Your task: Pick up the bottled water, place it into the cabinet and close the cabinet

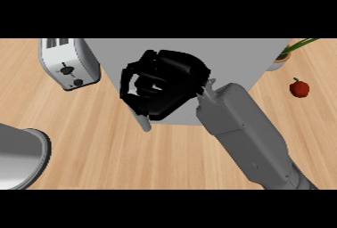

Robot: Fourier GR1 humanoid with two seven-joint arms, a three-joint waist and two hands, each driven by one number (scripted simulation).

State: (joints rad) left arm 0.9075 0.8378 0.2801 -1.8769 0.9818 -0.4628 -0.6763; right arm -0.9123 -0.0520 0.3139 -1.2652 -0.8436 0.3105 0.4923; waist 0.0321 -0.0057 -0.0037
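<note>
Head view: right hand (164, 82) black, fingers curled inward over the grey top of the cabinet (250, 58), thumb and fingers bent toward each other around a dark gap; whether anything sits inside that curl cannot be told, since the hand hides whatever it might enclose. No clear sight of the bottled water anywhere, so its place, its long axis and the way it points cannot be told. Right forearm (247, 133) grey, coming in from the lower right edge and slanting up and to the left, wrist meeting the hand near the middle of the cabinet's front edge. Hand tipped so its back faces up and to the right, fingertips directed down and to the left, toward a thin grey strip (144, 122) hanging below the cabinet's lower left corner, possibly the edge of a door, though not certain. Left hand not visible. Cabinet seen from above as a pale grey slab across the upper middle, resting on the wooden table (99, 151). Toaster (67, 62) silver, just beside the cabinet's left side. Curved metal vessel (20, 156) at the left edge. Red pepper-like item (299, 87) well apart at the right. Potted plant (286, 55) at the cabinet's upper right corner.
</note>
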